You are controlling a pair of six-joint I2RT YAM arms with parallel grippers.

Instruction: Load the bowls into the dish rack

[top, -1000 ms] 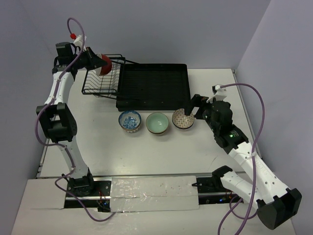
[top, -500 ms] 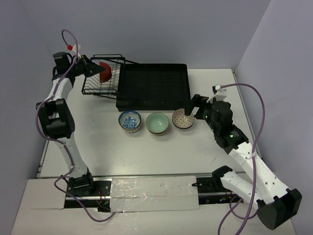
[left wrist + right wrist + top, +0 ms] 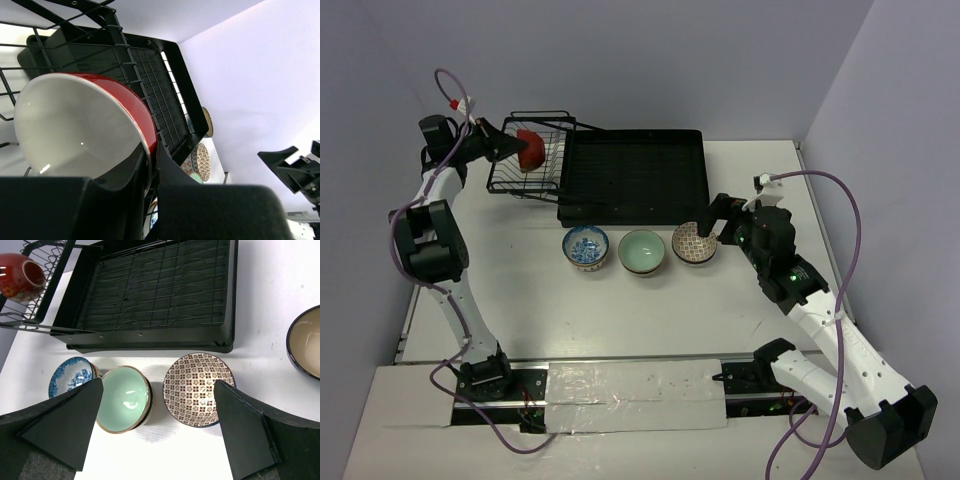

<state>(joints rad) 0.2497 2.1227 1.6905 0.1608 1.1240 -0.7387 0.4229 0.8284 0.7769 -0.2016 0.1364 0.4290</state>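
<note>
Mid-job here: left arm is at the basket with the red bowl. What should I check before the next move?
1. Left gripper pinching the red bowl by its rim: ok.
2. Red bowl seated in the wire basket: cannot tell; it hangs tilted among the wires.
3. Right gripper open: ok.
4. Patterned bowl upright below the right gripper: ok.
5. Green bowl apart from the patterned bowl: ok, though the gap is narrow.

Likely lab, 2 bolted arms [image 3: 817, 308], plain walls [image 3: 670, 60]
</note>
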